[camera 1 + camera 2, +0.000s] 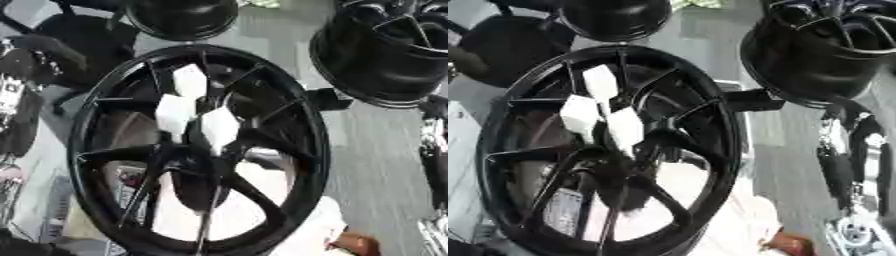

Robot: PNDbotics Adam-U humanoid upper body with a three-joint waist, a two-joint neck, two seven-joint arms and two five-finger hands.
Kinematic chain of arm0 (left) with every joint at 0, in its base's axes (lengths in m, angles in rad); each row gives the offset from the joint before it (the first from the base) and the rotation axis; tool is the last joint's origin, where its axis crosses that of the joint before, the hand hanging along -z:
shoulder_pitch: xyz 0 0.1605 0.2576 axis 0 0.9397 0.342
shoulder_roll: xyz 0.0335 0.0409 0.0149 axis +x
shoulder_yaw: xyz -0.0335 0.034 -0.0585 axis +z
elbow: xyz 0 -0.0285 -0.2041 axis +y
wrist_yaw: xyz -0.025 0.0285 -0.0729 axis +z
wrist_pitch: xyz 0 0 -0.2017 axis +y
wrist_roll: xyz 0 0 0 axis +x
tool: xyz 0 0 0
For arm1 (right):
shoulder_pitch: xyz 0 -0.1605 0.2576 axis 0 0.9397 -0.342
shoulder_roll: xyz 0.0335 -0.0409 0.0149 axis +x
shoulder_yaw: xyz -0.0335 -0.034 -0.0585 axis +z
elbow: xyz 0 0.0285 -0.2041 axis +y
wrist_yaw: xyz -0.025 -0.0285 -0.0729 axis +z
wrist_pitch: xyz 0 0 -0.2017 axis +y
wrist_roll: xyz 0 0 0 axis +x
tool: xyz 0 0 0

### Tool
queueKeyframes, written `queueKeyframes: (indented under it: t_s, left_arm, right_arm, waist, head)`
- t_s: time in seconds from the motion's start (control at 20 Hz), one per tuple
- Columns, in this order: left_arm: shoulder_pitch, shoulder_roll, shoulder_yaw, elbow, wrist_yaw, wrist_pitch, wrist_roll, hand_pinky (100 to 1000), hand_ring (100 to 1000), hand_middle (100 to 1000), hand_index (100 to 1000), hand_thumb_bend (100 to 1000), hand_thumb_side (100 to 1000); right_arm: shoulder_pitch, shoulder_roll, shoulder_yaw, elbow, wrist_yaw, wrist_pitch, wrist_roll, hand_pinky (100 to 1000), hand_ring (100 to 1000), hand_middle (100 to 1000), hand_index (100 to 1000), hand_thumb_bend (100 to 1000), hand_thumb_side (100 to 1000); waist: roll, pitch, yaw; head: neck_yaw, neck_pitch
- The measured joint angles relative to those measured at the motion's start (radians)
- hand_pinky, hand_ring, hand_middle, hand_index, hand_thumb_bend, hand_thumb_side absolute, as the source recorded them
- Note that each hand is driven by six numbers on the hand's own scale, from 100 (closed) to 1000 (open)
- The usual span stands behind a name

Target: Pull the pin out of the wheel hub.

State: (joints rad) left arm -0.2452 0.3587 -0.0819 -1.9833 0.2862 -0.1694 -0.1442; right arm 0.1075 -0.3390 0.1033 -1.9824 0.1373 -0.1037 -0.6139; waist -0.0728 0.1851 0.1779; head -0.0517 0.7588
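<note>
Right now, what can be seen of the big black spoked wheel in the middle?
The big black spoked wheel is glossy, metal-looking, with thin spokes running from a dark hub to a round rim. It stands tilted, filling the centre of the view. Three white blocky pieces sit clustered at its hub. No hand visibly touches it.

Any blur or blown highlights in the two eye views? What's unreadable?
Left eye view: soft all over, spokes of the wheel smeared; the white blocks at the hub are bright, edges still visible. Right eye view: same softness; the pale area behind the lower spokes is overexposed; the other wheel at upper right shows several spokes with glints. No pin can be made out; the hands are not identifiable.
</note>
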Motion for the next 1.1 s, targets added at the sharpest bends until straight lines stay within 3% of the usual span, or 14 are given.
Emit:
queueKeyframes:
  t_s: [0.15, 0.35, 0.8, 1.1]
  left_arm:
    - [0.001, 0.000, 0.000, 0.000, -0.001, 0.000, 0.000, 712, 675, 594, 700, 100, 575]
    - [0.006, 0.000, 0.000, 0.000, -0.002, 0.001, 0.001, 712, 675, 594, 700, 100, 575]
    - [0.009, 0.002, 0.000, 0.000, -0.006, 0.002, 0.002, 712, 676, 594, 700, 100, 575]
    - [0.013, 0.010, 0.000, 0.000, -0.006, 0.004, 0.002, 712, 676, 595, 700, 100, 575]
  right_arm:
    - [0.001, -0.014, -0.005, 0.000, 0.006, -0.002, 0.002, 882, 831, 649, 758, 100, 631]
    - [0.018, -0.093, -0.018, 0.000, 0.071, -0.008, 0.035, 886, 833, 657, 765, 100, 537]
    - [0.053, -0.347, -0.040, 0.000, 0.180, -0.043, 0.145, 894, 837, 670, 775, 100, 422]
    - [0.053, -0.552, -0.055, 0.000, 0.159, -0.057, 0.237, 899, 839, 678, 782, 100, 464]
  waist:
    - [0.000, 0.000, 0.000]
    - [-0.005, -0.002, -0.005]
    - [-0.015, -0.007, -0.007]
    - [-0.024, -0.012, -0.009]
  head:
    - [0.000, 0.000]
    - [0.002, 0.000]
    - [0.005, 0.000]
    - [0.005, 0.000]
